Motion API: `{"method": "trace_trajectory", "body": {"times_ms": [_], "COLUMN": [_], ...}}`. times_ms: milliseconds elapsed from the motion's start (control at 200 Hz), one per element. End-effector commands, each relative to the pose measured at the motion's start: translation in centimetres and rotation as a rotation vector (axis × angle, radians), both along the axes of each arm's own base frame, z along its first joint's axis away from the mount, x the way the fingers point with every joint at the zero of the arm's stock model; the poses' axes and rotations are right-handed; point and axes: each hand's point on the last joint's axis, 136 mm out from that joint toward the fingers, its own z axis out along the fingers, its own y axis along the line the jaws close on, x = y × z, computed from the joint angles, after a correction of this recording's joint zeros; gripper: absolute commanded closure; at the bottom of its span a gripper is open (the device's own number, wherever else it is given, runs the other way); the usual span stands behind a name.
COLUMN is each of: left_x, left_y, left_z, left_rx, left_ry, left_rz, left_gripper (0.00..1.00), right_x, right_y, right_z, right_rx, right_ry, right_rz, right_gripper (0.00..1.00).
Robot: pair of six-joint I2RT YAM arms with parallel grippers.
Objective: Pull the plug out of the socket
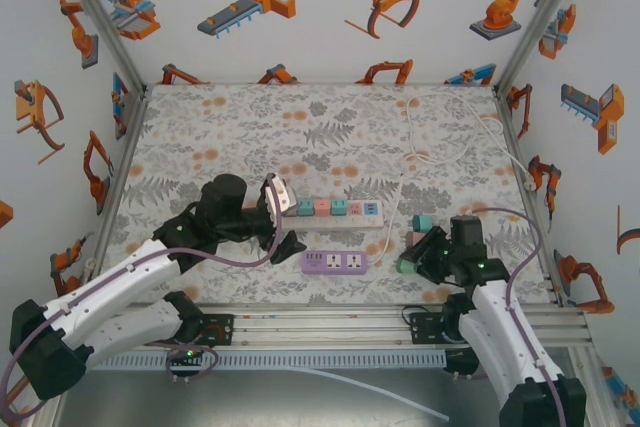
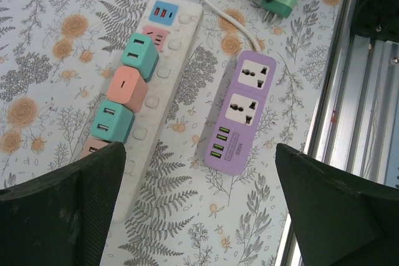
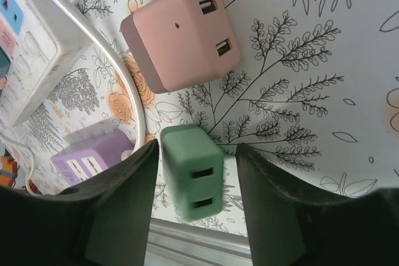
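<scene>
Green plug, out of any socket, sits lower centre between the right gripper's loosened jaws. Left gripper gapes wide; the strip holds more plugs.

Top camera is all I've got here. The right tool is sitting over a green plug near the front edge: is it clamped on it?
Observer: No. In the right wrist view the green plug sits between the right tool's fingers, and a strip of patterned table shows between it and one of them.
Operator: Is it out of a socket?
Observer: Yes. The left wrist view shows its metal pins bare, in no socket.
Operator: Anything plugged into the purple strip?
Observer: Nothing. The left wrist view shows the purple strip with both sockets and all four USB ports empty.
</scene>
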Motion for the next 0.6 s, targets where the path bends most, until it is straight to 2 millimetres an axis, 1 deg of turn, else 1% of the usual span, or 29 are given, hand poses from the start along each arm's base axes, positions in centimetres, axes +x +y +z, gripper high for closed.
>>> {"method": "trace_trajectory", "body": {"times_ms": [0,95,165,200,290,416,426,506,596], "left_x": [0.4,0.8,1.1,1.3,2.2,3.8,3.9,4.9,6.1], "left_y": [0.0,0.3,0.6,0.7,1.3,2.5,2.6,3.6,4.8], "left_z": [0.3,0.4,0.4,0.4,0.6,1.1,1.1,1.5,1.7], "left_rx": [-0.004,-0.001,0.000,-0.001,-0.006,-0.026,-0.027,-0.048,-0.074], "left_ry": [-0.037,-0.047,-0.053,-0.056,-0.061,-0.084,-0.085,-0.092,-0.058], "left_rz": [0.018,0.044,0.071,0.086,0.159,0.279,0.290,0.371,0.466], "left_gripper": [0.03,0.03,0.03,0.03,0.03,0.03,0.03,0.03,0.03], "right_x": [-1.2,-0.9,-0.3,0.3,2.0,4.9,4.9,6.3,7.3], "right_y": [-1.6,-1.9,-2.1,-2.1,-1.8,-0.2,-0.1,1.5,4.4], "right_z": [-0.7,0.2,1.7,2.7,6.1,12.2,12.4,15.5,18.6], "right_rx": [-0.090,-0.107,-0.119,-0.127,-0.151,-0.219,-0.223,-0.295,-0.382], "right_ry": [0.058,0.036,-0.012,-0.052,-0.188,-0.445,-0.455,-0.602,-0.778], "right_rz": [-0.025,-0.036,-0.038,-0.030,0.031,0.193,0.200,0.348,0.551], "right_gripper": [0.45,0.41,0.40,0.40,0.40,0.41,0.41,0.42,0.43]}}
